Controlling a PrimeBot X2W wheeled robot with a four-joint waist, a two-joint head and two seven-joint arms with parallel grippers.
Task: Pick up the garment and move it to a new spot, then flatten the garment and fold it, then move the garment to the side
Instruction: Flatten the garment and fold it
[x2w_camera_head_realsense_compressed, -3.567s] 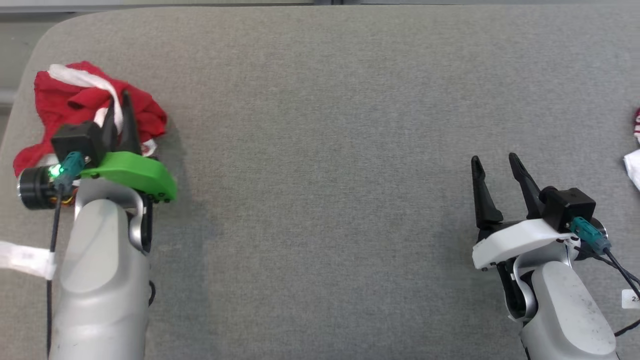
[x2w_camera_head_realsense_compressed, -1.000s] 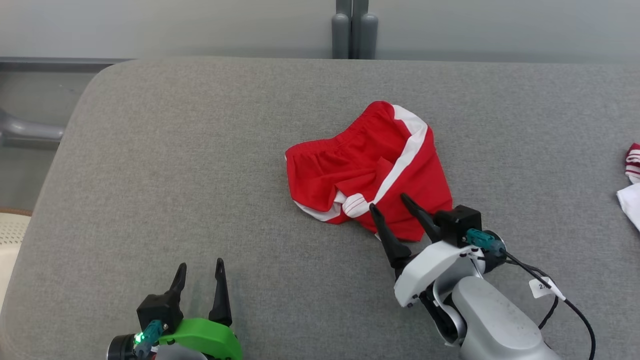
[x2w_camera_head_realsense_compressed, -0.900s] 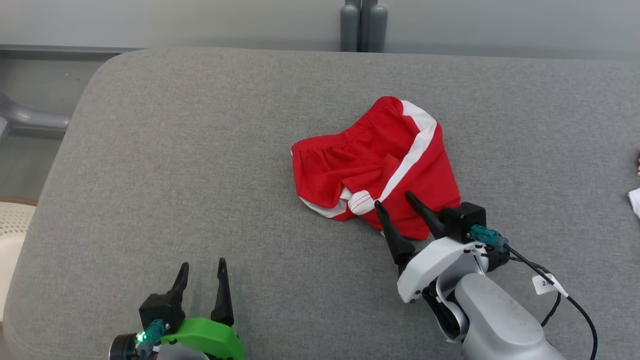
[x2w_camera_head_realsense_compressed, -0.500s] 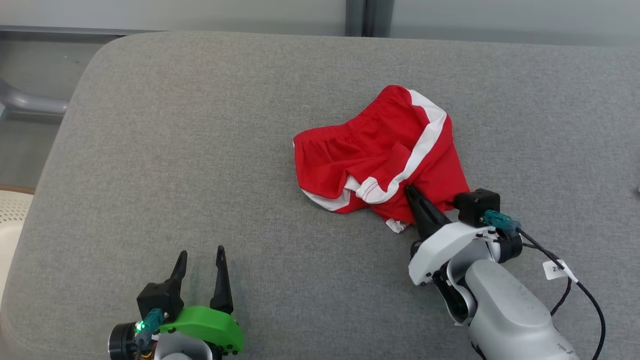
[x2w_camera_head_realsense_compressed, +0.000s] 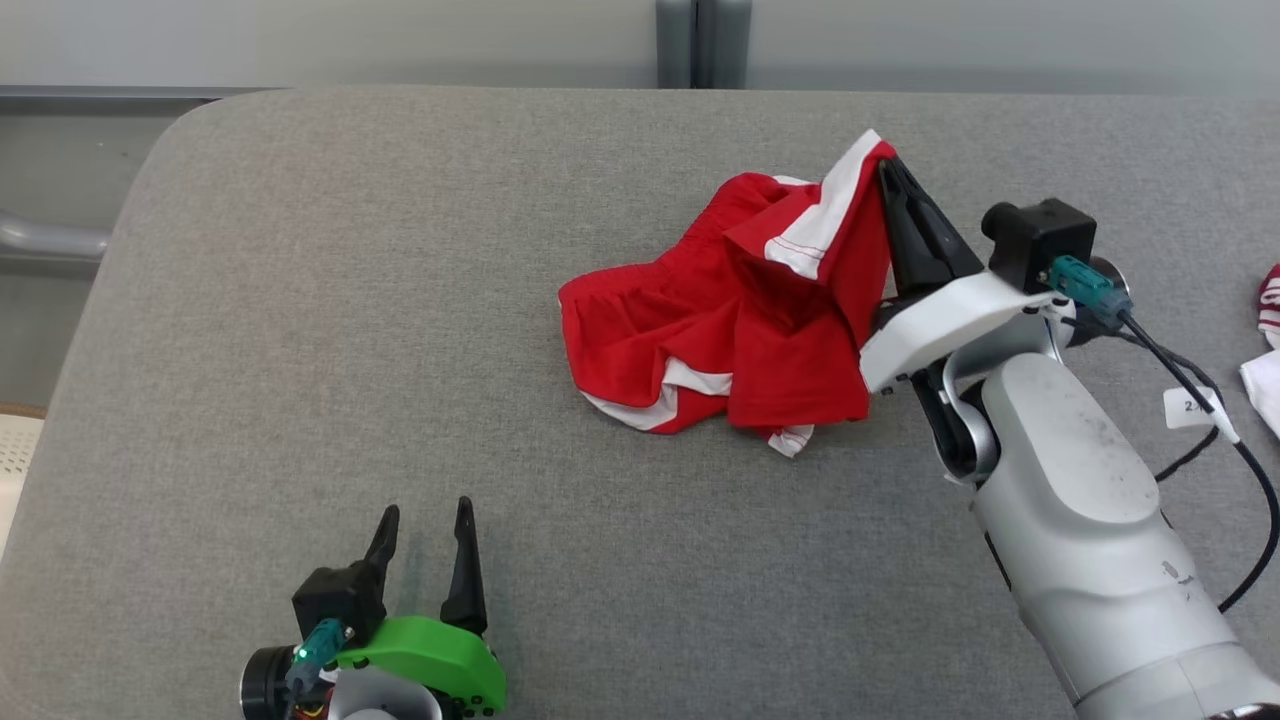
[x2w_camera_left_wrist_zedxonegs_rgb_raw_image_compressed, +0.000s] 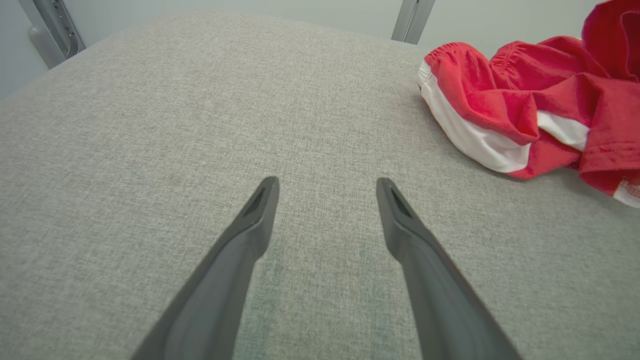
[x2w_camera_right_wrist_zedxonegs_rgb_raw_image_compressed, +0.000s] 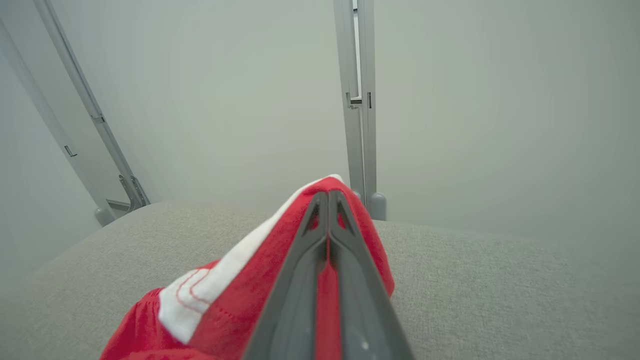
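red garment (x2w_camera_head_realsense_compressed: 720, 330), one corner pinched up by our right gripper (x2w_camera_head_realsense_compressed: 885, 168), trails on the grey table (x2w_camera_head_realsense_compressed: 400, 300); our left gripper (x2w_camera_head_realsense_compressed: 427, 508) gapes empty; white cloth (x2w_camera_head_realsense_compressed: 1262, 385) lies far right.

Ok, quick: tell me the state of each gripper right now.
Left gripper: jaws open, holding nothing.
Right gripper: jaws shut on an edge of the red shorts, that edge raised.

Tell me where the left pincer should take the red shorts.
Grip the waistband corner of the red shorts from the robot's left: it lies exposed on the cushion, nearest the open left pincer, while the right pincer holds the other side up.
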